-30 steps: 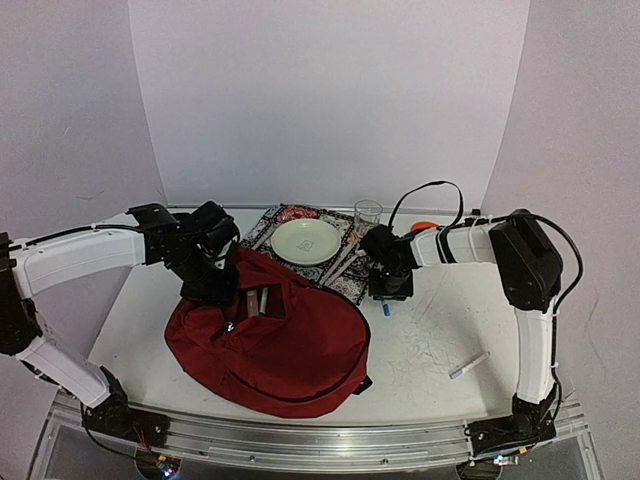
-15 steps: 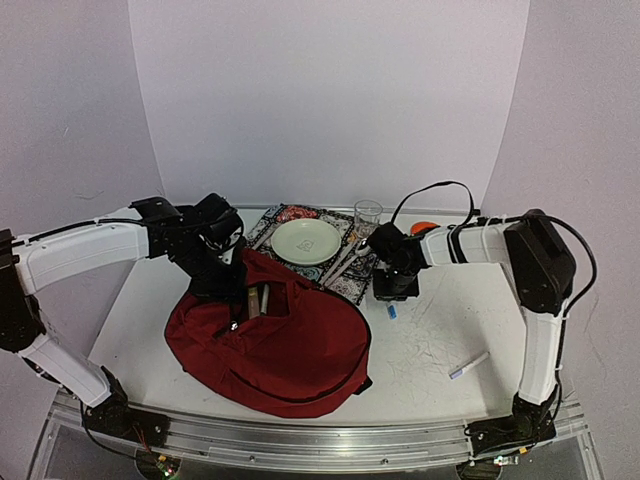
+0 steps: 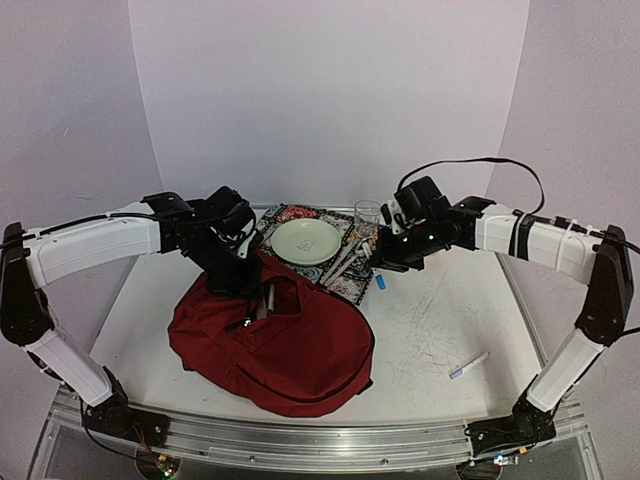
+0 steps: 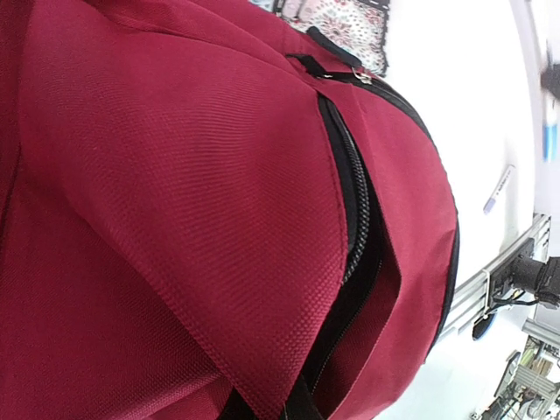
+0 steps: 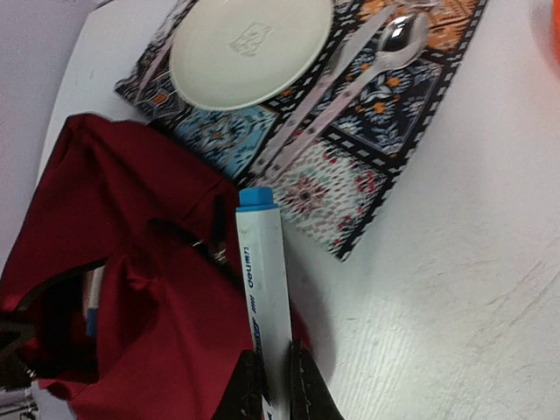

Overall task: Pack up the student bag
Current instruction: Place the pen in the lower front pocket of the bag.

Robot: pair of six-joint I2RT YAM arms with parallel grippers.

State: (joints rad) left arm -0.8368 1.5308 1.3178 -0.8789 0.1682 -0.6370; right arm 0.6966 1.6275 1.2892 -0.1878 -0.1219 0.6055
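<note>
The student bag (image 3: 290, 345) is a floppy dark-red backpack lying at the table's near left, its black zipper (image 4: 354, 201) undone and the mouth gaping. My left gripper (image 3: 245, 278) is shut on the bag's upper edge and holds it lifted; in the left wrist view red fabric (image 4: 175, 175) covers the fingers. My right gripper (image 5: 278, 389) is shut on a white marker with a blue cap (image 5: 262, 289), held in the air beside the bag's right shoulder (image 5: 149, 306). From above, that gripper (image 3: 385, 268) hangs over the placemat's near corner.
A patterned placemat (image 3: 285, 214) at the back carries a pale plate (image 3: 306, 241) and cutlery (image 3: 345, 262), with a clear glass (image 3: 368, 213) behind. A second white marker (image 3: 468, 365) lies at the near right. Pens (image 3: 268, 298) stick up inside the bag.
My right gripper has closed on the blue-capped marker, lifted it off the table and swung up with the arm stretched out. My left gripper has raised the bag's edge slightly.
</note>
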